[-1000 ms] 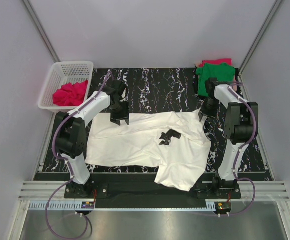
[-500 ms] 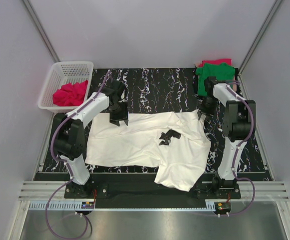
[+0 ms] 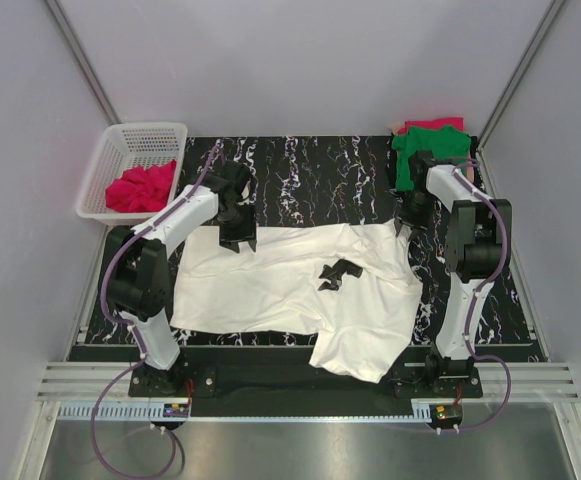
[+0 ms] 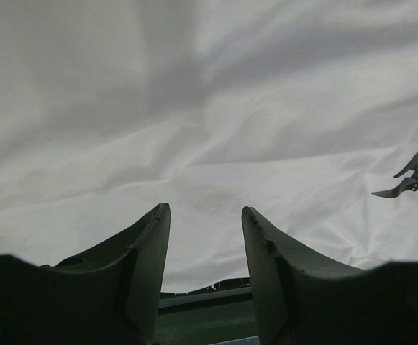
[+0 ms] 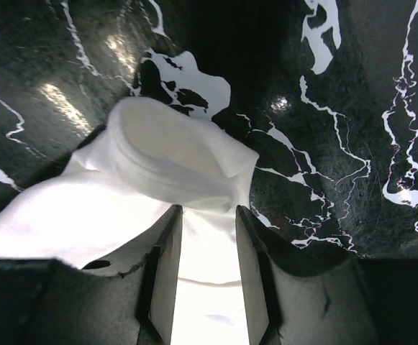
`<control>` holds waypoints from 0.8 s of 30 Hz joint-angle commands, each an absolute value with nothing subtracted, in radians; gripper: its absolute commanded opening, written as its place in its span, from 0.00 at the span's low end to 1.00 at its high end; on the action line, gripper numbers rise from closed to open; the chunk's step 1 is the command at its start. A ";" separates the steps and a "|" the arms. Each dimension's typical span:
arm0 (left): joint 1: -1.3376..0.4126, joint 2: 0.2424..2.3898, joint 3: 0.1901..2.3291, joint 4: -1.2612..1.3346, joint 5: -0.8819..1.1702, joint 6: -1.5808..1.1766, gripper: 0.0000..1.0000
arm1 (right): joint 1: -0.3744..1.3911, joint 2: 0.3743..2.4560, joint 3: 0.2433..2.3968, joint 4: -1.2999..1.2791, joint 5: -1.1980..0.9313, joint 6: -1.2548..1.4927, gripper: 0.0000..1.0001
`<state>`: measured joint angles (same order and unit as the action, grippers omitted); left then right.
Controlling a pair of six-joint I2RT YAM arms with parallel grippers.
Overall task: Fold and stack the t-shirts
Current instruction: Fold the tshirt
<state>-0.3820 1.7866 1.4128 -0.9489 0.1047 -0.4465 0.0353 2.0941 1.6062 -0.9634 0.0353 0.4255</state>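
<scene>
Marbled worktop (image 3: pixel 310 170): we see right tool (image 5: pixel 207 210) part open at edge of white t-shirt (image 3: pixel 270 285), left tool (image 4: pixel 205 208) half-open above it; contact with cloth unclear.

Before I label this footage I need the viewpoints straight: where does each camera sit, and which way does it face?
Top external: fixed above and behind the bases, looking down on the table; left arm and right arm both show, white t-shirt spread between.
Left wrist: on the left arm, looking past the open left gripper across flat white cloth.
Right wrist: on the right arm, looking down past the right gripper, bunched shirt edge between its fingers, table beyond.
Shared: all three show the white t-shirt.
</scene>
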 commanded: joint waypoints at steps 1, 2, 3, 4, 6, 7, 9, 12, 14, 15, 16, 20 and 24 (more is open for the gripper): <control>-0.379 1.749 1.411 -0.942 0.101 -0.454 0.49 | 0.032 2.079 1.669 -0.956 0.022 0.408 0.43; -0.379 1.749 1.413 -0.940 0.103 -0.454 0.49 | 0.032 2.085 1.669 -0.954 0.020 0.410 0.43; -0.379 1.750 1.414 -0.940 0.101 -0.454 0.49 | 0.032 2.091 1.670 -0.954 0.018 0.408 0.44; -0.379 1.752 1.416 -0.942 0.104 -0.456 0.49 | 0.034 2.100 1.674 -0.956 0.012 0.410 0.44; -0.379 1.755 1.417 -0.940 0.104 -0.456 0.48 | 0.032 2.121 1.680 -0.966 0.008 0.410 0.44; -0.379 1.753 1.417 -0.942 0.104 -0.456 0.48 | 0.032 2.126 1.680 -0.969 0.006 0.408 0.43; -0.379 1.752 1.416 -0.942 0.103 -0.456 0.48 | 0.032 2.131 1.683 -0.974 0.008 0.408 0.43; -0.377 1.752 1.414 -0.942 0.101 -0.459 0.48 | 0.032 2.126 1.687 -0.986 0.029 0.407 0.43; -0.379 1.752 1.413 -0.940 0.101 -0.460 0.48 | 0.032 2.128 1.695 -1.005 0.041 0.410 0.43; -0.379 1.750 1.413 -0.939 0.103 -0.460 0.48 | 0.032 2.128 1.701 -1.011 0.043 0.410 0.43; -0.379 1.750 1.411 -0.939 0.103 -0.462 0.48 | 0.032 2.128 1.707 -1.018 0.052 0.410 0.43; -0.379 1.746 1.408 -0.936 0.103 -0.466 0.48 | 0.032 2.114 1.701 -1.032 0.055 0.408 0.40; -0.379 1.741 1.399 -0.931 0.103 -0.468 0.48 | 0.032 2.114 1.686 -1.034 0.048 0.408 0.24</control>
<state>-0.3820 1.7866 1.4124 -0.9485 0.1047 -0.4576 0.0353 2.1296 1.6749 -1.0119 0.0345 0.4122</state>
